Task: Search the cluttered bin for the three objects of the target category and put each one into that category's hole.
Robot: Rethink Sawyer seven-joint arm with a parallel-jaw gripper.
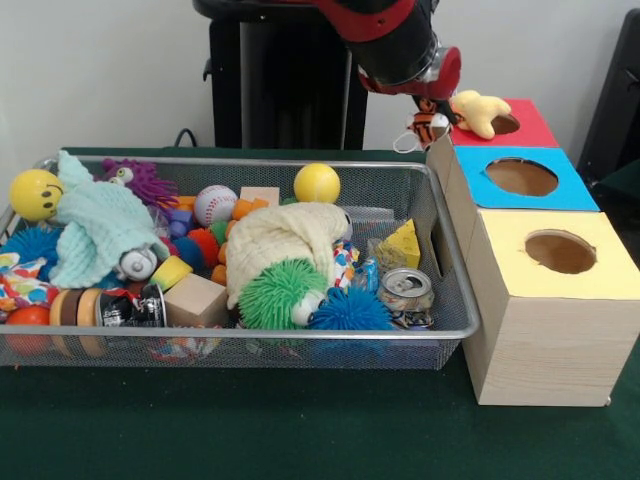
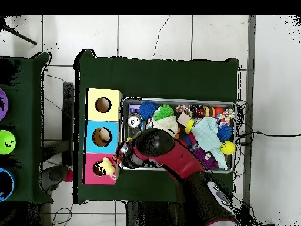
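green table (image 1: 300, 430), toy-crammed bin (image 1: 455, 330)

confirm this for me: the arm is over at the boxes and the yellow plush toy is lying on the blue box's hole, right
Not quite. The yellow plush toy lies at the hole of the red box, not the blue box. The front view shows it, and the overhead view agrees. The arm is indeed over at the boxes.

This looked like a robotics lab: a green-covered counter (image 2: 159, 67) stood on a pale tiled floor (image 2: 153, 32) with cables trailing beside it, a wire mesh bin (image 1: 455, 330) of assorted toys sat by three wooden boxes (image 1: 545, 330) with colour-coded holes, against a plain white wall (image 1: 100, 70).
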